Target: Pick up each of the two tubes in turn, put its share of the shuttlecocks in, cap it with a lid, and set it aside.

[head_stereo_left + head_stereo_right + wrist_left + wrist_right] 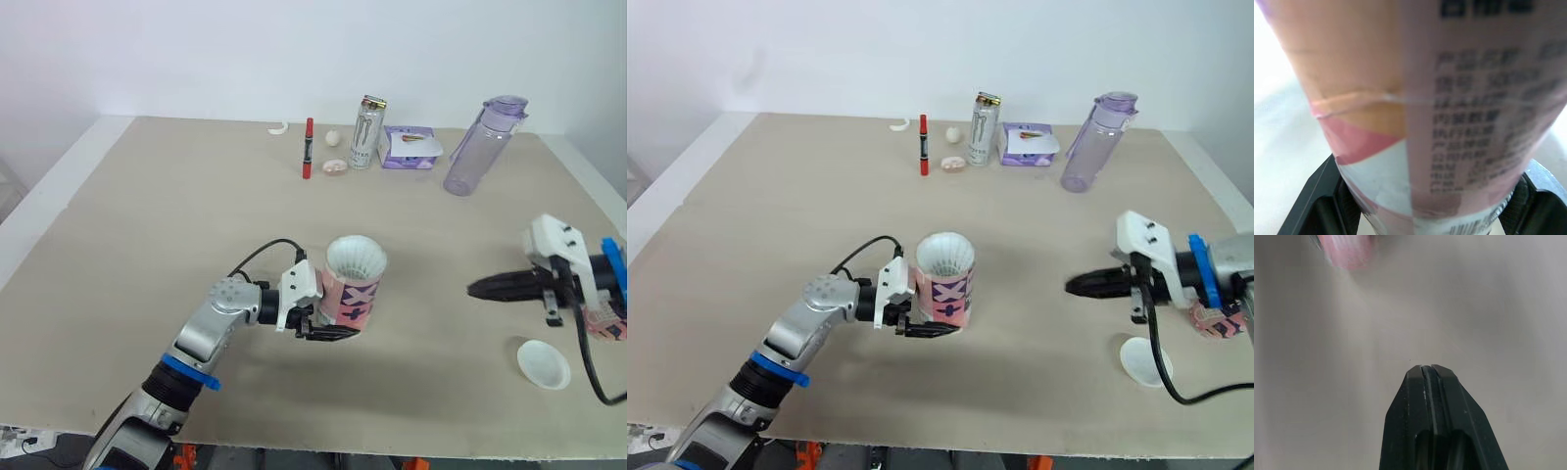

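A pink printed tube [351,294] stands upright near the middle of the table [147,215], with my left gripper [328,328] shut around its lower part. White shuttlecock feathers [356,258] fill its open top. In the left wrist view the tube [1415,98] sits between the black fingers [1312,200]. My right gripper [477,289] is shut and holds nothing; it hovers to the tube's right, pointing at it, with a gap between them. A white lid [544,363] lies on the table below the right arm. A second pink tube [1215,321] is partly hidden behind that arm.
Along the far edge stand a drink can [367,132], a clear purple bottle [477,147], a purple packet [409,147] and a red marker [307,147], with small white bits beside them. All lie well beyond both arms.
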Robot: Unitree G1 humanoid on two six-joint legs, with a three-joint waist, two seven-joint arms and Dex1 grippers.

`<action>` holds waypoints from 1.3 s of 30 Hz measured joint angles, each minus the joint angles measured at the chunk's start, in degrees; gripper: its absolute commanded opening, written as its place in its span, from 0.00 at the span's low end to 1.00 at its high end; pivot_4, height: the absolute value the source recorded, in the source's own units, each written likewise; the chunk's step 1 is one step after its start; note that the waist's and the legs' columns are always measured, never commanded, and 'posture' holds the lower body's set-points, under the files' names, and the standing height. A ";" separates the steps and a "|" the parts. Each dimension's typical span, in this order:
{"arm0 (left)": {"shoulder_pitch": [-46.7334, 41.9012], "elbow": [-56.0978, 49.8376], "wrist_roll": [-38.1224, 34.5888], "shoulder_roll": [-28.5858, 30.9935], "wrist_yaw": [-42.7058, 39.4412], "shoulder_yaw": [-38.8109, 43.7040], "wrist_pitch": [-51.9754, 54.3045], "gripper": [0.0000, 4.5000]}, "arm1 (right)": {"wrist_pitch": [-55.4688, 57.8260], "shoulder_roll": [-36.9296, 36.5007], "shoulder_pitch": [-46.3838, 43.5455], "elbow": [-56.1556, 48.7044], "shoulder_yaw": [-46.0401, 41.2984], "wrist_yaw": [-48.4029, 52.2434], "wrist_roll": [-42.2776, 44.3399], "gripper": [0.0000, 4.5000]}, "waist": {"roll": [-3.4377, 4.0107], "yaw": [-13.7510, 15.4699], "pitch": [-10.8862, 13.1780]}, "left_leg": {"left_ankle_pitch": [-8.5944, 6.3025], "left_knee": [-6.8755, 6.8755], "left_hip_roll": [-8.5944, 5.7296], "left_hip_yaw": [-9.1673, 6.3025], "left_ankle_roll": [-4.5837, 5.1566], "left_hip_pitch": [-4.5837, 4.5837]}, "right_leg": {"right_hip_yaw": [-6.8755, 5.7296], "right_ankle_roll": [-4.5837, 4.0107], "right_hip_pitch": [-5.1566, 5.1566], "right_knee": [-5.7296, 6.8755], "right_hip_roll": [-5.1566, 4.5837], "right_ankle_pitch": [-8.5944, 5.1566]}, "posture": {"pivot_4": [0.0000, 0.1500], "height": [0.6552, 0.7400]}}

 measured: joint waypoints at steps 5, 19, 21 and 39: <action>0.22 2.80 2.70 0.25 0.09 -1.72 -5.07 0.70 | -4.00 -2.67 2.54 4.78 0.00 0.33 -2.01 0.51 | 0.14 -0.01 0.00 | 0.02 0.14 -0.01 -0.06 0.01 0.12 | 0.05 -0.05 0.13 0.01 0.04 0.10 | 1.00 1.00; -1.33 6.46 6.12 0.21 0.39 -3.48 -13.26 0.70 | -10.47 -4.13 2.86 10.69 0.59 0.48 -4.69 0.95 | 0.18 -0.02 -0.04 | 0.02 0.15 -0.04 0.05 0.01 0.38 | 0.20 -0.03 0.37 0.00 0.00 0.09 | 1.00 1.00; -1.33 6.51 6.29 0.24 0.45 -3.54 -13.79 0.70 | -14.17 -4.51 3.01 13.63 1.00 1.02 -6.13 0.95 | 0.20 -0.01 -0.04 | 0.02 0.15 -0.04 0.07 0.01 0.40 | 0.22 -0.03 0.38 0.00 0.01 0.09 | 1.00 1.00; -0.87 5.70 5.47 0.34 0.16 -3.00 -10.65 0.70 | -29.99 -1.46 -7.50 29.74 13.11 1.38 -14.59 0.64 | 0.39 -0.19 -0.16 | 0.02 0.11 -0.01 0.28 0.01 0.61 | 0.42 -0.02 0.48 0.01 0.02 0.12 | 1.00 1.00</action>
